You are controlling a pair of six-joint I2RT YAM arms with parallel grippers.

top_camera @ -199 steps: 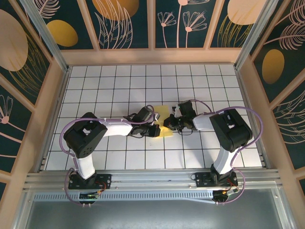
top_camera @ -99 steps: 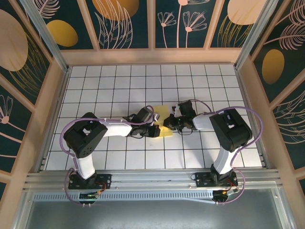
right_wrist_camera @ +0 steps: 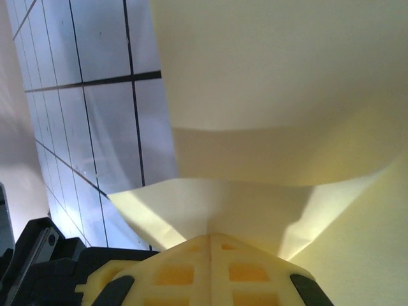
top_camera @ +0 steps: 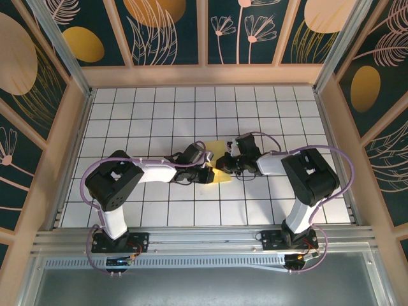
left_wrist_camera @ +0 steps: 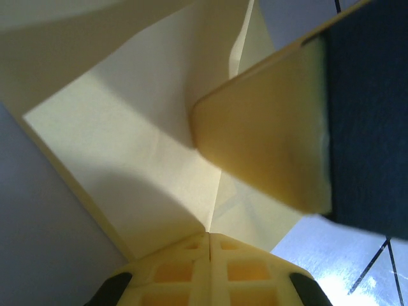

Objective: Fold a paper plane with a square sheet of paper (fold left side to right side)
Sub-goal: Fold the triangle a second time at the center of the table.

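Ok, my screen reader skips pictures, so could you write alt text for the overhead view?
The left pincer and right pincer meet at the middle of a white tiled table, both shut on a pale-yellow paper. Dark floral walls enclose the table.

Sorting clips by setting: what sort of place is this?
Likely a robot lab test cell: a white grid-tiled table walled by decorated panels, the left arm and right arm bolted to an aluminium rail, both working a square sheet of paper.
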